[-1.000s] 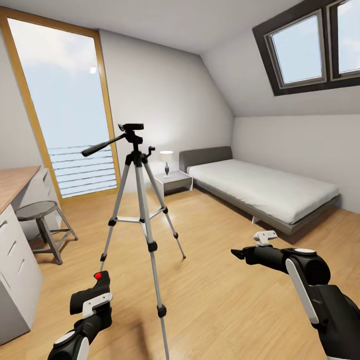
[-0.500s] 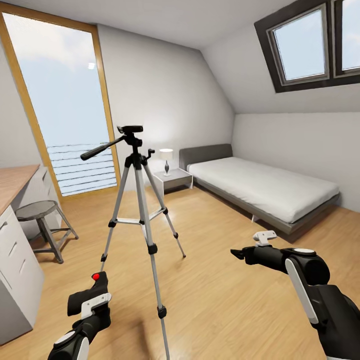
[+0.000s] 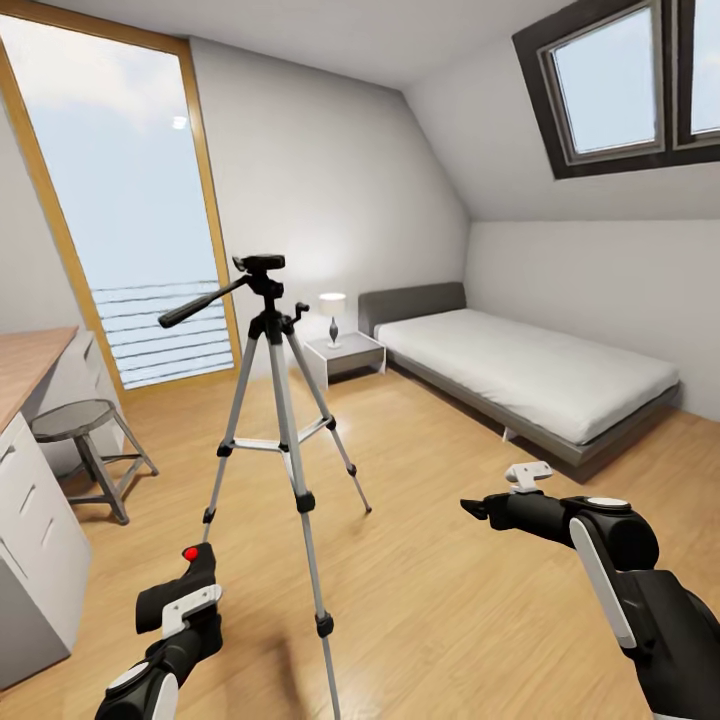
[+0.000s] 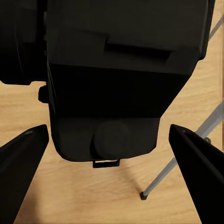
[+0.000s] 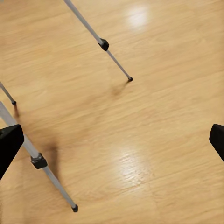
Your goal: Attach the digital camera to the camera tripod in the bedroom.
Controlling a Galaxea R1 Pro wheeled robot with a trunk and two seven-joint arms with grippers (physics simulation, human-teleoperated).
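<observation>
The camera tripod stands on the bedroom's wood floor at centre, its black head bare and its pan handle pointing left. My left gripper, low at the left, is shut on the digital camera, whose red button faces up. The camera sits below and left of the tripod's near leg. In the left wrist view the black camera body sits between the fingers, with a tripod leg beyond. My right gripper hovers open to the tripod's right, over floor and tripod legs.
A round grey stool and a wood-topped desk with white drawers stand at the left. A grey bed and a nightstand with a lamp line the far right. The tall window lies behind the tripod.
The whole picture has shifted slightly, so the camera moved; the tripod's head sits a little lower. Both arms hold the same pose, the left still gripping the digital camera.
</observation>
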